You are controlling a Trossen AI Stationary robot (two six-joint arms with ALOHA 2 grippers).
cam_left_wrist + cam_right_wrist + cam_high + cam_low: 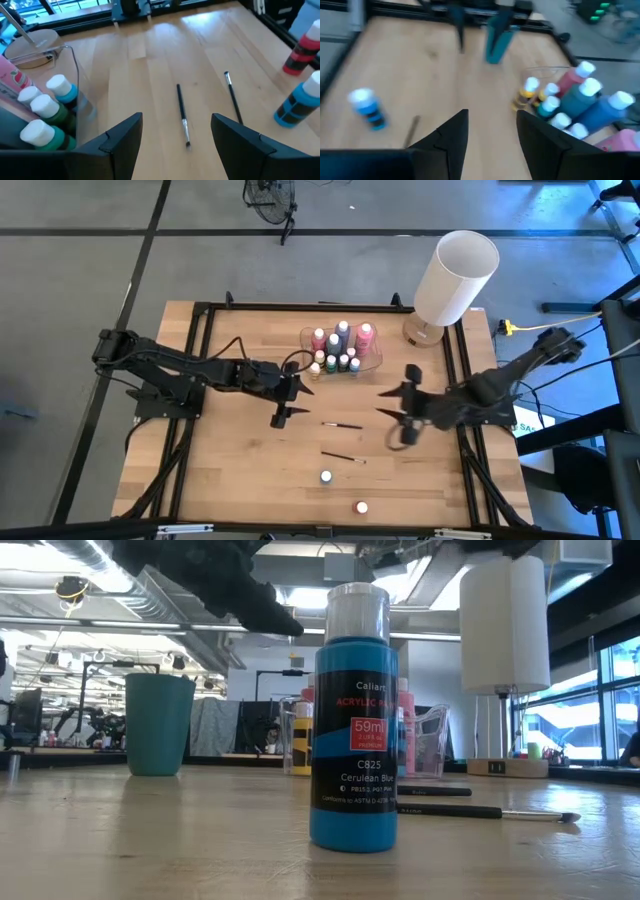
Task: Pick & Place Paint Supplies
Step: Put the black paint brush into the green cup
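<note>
Hovering over the middle of the table, the left gripper point(283, 416) has its fingers spread with nothing between them, and its wrist view looks down at a slant on two paintbrushes point(182, 114) lying side by side on the bare wood. Across from it the right gripper point(403, 420) hangs at the table's right side, fingers parted and nothing held. The clear bin point(372, 362) at the back already holds a cluster of bottles, pink, purple and white-capped little ones, with a yellow bottle point(314, 369) standing just inside its left edge. Still out on the wood: the upper brush point(342, 425), the lower brush point(339, 456), a blue bottle point(326, 477) and a red bottle point(361, 507) near the front edge. My read is the left arm is lining up for a brush. To do that well, turn the fingers square across the handle, come down near its middle so it stays level, and let the fingertips nearly meet the wood before closing, because a brush that thin slips under a high grip. Keep clear of the neighbouring brush, and of the big white lamp point(454, 277) to the right of the bin on the carry.
</note>
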